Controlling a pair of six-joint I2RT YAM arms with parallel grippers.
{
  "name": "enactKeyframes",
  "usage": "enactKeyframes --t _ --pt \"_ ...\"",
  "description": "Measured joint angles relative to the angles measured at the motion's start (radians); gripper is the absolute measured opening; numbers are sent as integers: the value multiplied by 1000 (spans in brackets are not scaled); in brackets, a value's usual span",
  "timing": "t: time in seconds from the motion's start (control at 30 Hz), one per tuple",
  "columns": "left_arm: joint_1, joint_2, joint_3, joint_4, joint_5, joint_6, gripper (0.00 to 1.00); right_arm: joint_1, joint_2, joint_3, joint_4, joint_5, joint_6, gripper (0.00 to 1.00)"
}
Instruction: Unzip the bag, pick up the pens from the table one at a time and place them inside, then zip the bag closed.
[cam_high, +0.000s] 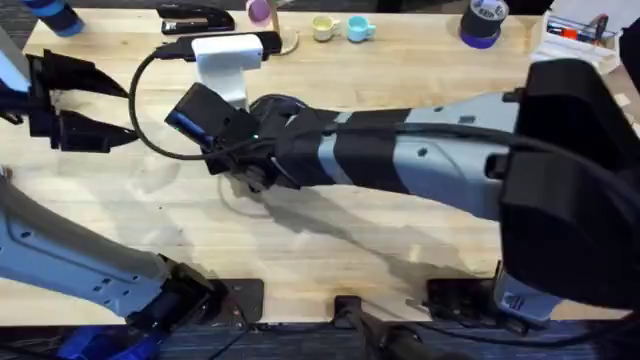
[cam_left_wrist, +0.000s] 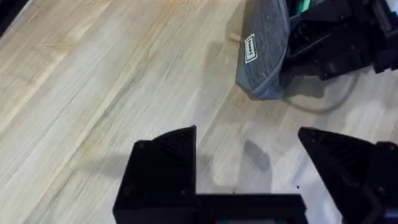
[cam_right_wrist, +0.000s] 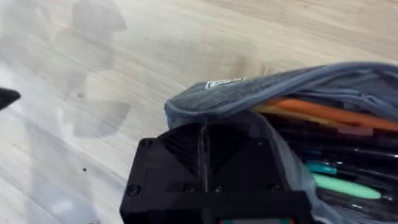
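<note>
The bag (cam_right_wrist: 249, 93), a blue-grey fabric pouch, lies on the table (cam_high: 380, 250) with its zipper open. Dark pens (cam_right_wrist: 336, 149) rest inside it beside an orange pen (cam_right_wrist: 329, 112) and a green one (cam_right_wrist: 345, 185). My right gripper (cam_right_wrist: 203, 127) is shut at the pouch's rounded end, its tips against the fabric rim; the zipper pull is hidden. From overhead the right arm reaches across the middle, and its gripper (cam_high: 250, 175) covers most of the pouch. My left gripper (cam_high: 105, 105) hovers open to the left, empty. Its wrist view shows the bag (cam_left_wrist: 264, 50) ahead of the left gripper (cam_left_wrist: 249, 134), with the right gripper (cam_left_wrist: 336, 37) beyond.
The white piece (cam_high: 228, 60) with a looping black cable (cam_high: 140, 120) is my right wrist camera's mount. Along the back edge are a black stapler (cam_high: 195, 18), two small cups (cam_high: 340, 28), a purple tape roll (cam_high: 484, 22) and a white box (cam_high: 580, 35).
</note>
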Motion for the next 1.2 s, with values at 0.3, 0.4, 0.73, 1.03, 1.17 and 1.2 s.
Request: enactKeyframes --t 0.3,0.4,0.73,1.03,1.17,1.2 --pt "-12 0 0 -6 0 0 994 -27 -109 0 -43 -125 -80 29" --pt "-33 0 0 -6 0 0 994 -54 -129 0 -50 -184 -84 29" --pt "-134 2 0 -7 0 0 995 -96 -131 0 -59 -270 -84 29" --pt "-209 141 0 -47 4 4 995 -119 -131 0 -59 -286 -84 29" --pt "-249 185 -10 -51 4 53 996 -126 -131 0 -59 -289 -84 29" --pt "-255 185 -12 -48 4 59 996 -126 -131 0 -59 -289 -84 29"
